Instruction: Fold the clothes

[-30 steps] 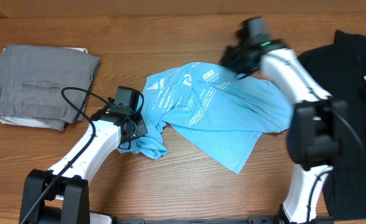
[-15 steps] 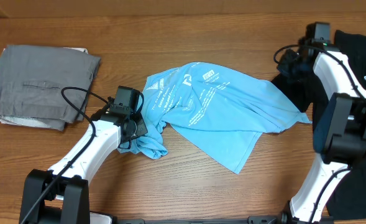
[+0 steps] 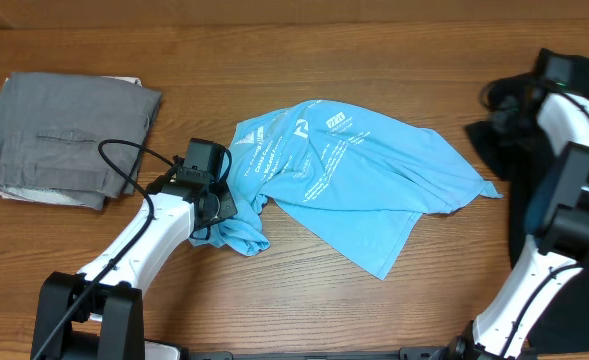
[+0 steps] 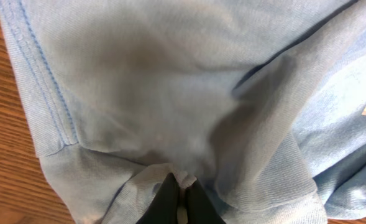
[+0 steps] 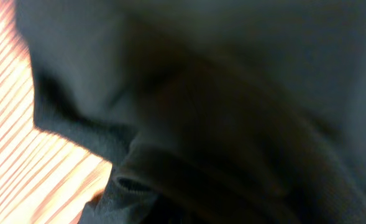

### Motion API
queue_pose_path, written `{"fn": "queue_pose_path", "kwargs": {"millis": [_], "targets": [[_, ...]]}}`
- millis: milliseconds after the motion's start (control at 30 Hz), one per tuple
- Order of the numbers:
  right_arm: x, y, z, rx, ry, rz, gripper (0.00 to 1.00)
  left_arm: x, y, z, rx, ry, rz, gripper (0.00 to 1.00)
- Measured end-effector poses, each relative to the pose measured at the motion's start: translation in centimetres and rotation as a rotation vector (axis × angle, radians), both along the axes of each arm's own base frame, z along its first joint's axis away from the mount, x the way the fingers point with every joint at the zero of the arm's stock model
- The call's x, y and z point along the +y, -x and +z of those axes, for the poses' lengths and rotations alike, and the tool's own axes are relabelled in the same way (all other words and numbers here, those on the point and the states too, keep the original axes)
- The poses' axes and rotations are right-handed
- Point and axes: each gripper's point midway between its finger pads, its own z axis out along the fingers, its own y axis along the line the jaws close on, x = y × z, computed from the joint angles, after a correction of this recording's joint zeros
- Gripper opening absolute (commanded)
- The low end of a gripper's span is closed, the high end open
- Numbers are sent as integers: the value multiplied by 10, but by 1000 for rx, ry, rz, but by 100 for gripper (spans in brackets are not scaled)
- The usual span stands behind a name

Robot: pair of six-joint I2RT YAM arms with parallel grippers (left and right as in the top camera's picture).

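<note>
The clothes, a light blue T-shirt (image 3: 359, 185) with small white lettering facing up, lie crumpled and spread at the table's middle. My left gripper (image 3: 222, 206) sits at the shirt's bunched left end. In the left wrist view its black fingertips (image 4: 181, 188) are pressed together on a fold of the blue cloth (image 4: 170, 93). My right gripper (image 3: 509, 108) is at the far right, off the shirt, over a black garment (image 3: 584, 120). Black cloth (image 5: 232, 93) fills the right wrist view and hides the fingers. A dark flap hangs under that gripper.
A folded grey garment (image 3: 69, 140) lies at the far left. The black garment covers the table's right side. Bare wood table (image 3: 304, 310) shows in front of the shirt and along the back edge.
My right arm swung from the shirt's top edge rightward to the black garment, staying shut, with dark cloth trailing under it. The left gripper and the shirt's left end have not moved.
</note>
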Motion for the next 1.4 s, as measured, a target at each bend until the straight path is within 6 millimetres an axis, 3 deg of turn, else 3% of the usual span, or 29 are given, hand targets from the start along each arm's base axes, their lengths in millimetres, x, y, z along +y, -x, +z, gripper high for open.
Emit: {"fn": "queue_pose_path", "kwargs": {"millis": [67, 200, 267, 400, 500, 633, 700, 800, 933, 1233, 1333, 1400], "targets": [[-35, 9, 1, -7, 22, -83, 5, 1, 1, 0, 3, -4, -3, 4], [-92, 33, 2, -2, 25, -212, 18, 1, 2, -1, 9, -9, -9, 4], [-103, 38, 4, -8, -19, -231, 25, 1, 2, -1, 10, -10, -9, 4], [-98, 31, 20, -33, -139, -191, 29, 1, -1, 0, -2, -9, -9, 4], [-87, 14, 55, -75, -192, -135, 34, 1, 0, 0, 1, -10, -9, 4], [-69, -4, 117, -136, -214, -64, 34, 2, 2, -1, 10, -12, -9, 4], [-52, -6, 146, -151, -235, -30, 34, 2, 2, -1, 10, -12, -9, 4], [-20, 1, 173, -129, -283, 21, 27, 2, 2, -1, 10, -12, -9, 4], [22, 13, 178, -46, -349, 89, 10, 2, 2, -1, 10, -12, -9, 4], [101, 8, 173, 29, -387, 249, 4, 3, 8, -2, 33, -18, -9, 4], [130, 23, 164, 108, -392, 299, 4, 3, 9, -2, 39, -19, -9, 4], [154, 44, 157, 189, -374, 338, 4, 4, 11, -3, 44, -20, -9, 4]]}}
